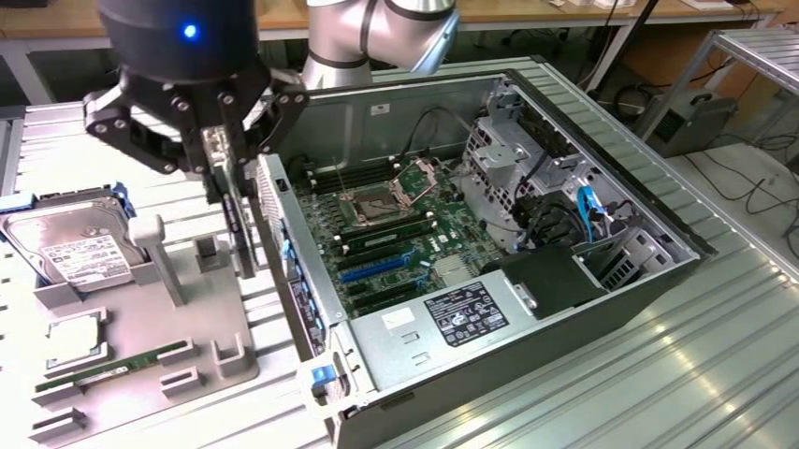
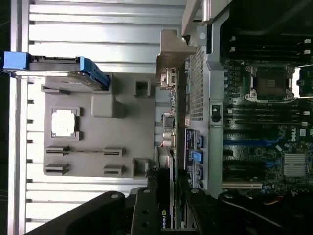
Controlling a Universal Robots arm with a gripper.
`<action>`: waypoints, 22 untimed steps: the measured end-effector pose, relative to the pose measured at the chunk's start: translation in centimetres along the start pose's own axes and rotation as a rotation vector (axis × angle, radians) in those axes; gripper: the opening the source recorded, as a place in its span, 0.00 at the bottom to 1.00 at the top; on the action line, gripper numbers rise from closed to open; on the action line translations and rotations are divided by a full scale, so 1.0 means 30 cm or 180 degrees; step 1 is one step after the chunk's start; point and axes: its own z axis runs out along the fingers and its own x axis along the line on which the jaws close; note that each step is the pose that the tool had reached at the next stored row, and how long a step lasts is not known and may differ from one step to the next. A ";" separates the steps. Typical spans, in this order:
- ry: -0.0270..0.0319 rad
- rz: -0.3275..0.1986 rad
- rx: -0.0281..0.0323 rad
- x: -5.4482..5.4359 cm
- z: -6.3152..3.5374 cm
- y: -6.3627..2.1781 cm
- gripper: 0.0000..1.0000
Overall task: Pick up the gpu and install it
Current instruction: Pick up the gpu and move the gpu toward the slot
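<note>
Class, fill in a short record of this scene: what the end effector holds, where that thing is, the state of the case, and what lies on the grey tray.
end effector: closed on the gpu
gpu: upright, hanging between tray and case, not in a motherboard slot
case: side open, motherboard exposed
tray: holds hard drive, CPU, RAM stick
</note>
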 end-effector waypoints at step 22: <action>0.0103 0.0006 -0.0007 -0.411 -0.073 -0.035 0.26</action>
